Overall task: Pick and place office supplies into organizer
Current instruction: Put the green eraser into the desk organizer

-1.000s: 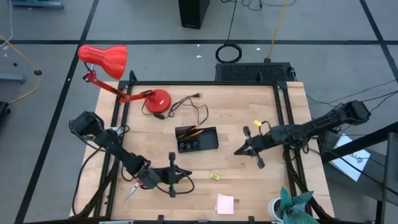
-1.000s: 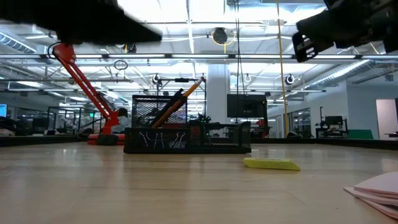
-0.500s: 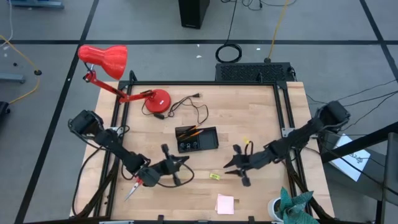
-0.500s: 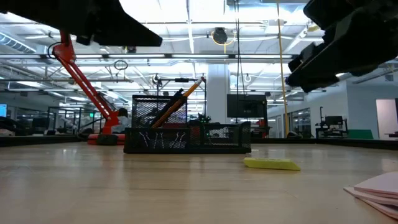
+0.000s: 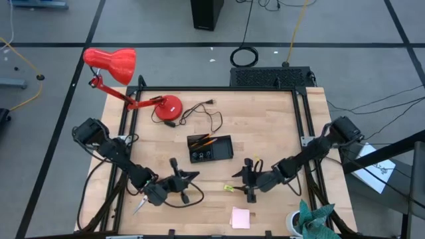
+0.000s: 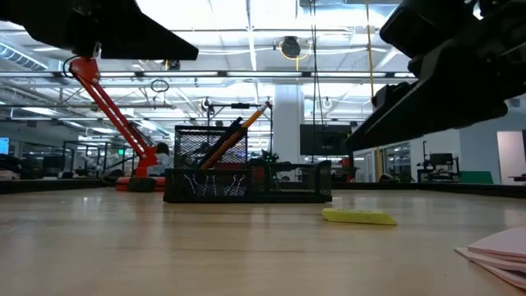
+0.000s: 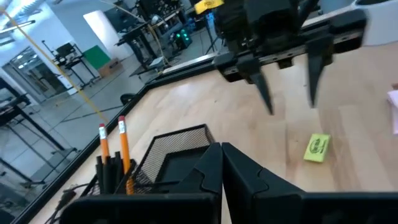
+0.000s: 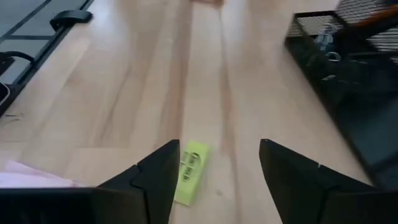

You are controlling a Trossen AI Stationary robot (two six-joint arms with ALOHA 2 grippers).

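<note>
The black mesh organizer (image 5: 210,148) stands mid-table with orange pencils (image 7: 112,146) upright in it. A small yellow item (image 5: 228,188) lies flat on the wood near it. My right gripper (image 8: 217,168) hangs open just above the table, and the yellow item (image 8: 188,171) lies just ahead of its left finger, untouched. In the left wrist view the right gripper (image 7: 289,93) points down above the yellow item (image 7: 317,148). My left gripper (image 7: 221,168) is shut on nothing, left of the yellow item. Red-handled scissors (image 5: 141,202) lie by the left arm. A pink sticky-note pad (image 5: 240,217) lies near the front edge.
A red desk lamp (image 5: 123,73) stands at the far left corner, its black cord (image 5: 206,116) looping behind the organizer. A teal and white thing (image 5: 309,219) sits at the near right corner. Bare wood lies between the two grippers.
My right gripper has swung from the table's right side toward the near left, coming down over the yellow item, and has opened. My left gripper has turned a little near the scissors and stays shut.
</note>
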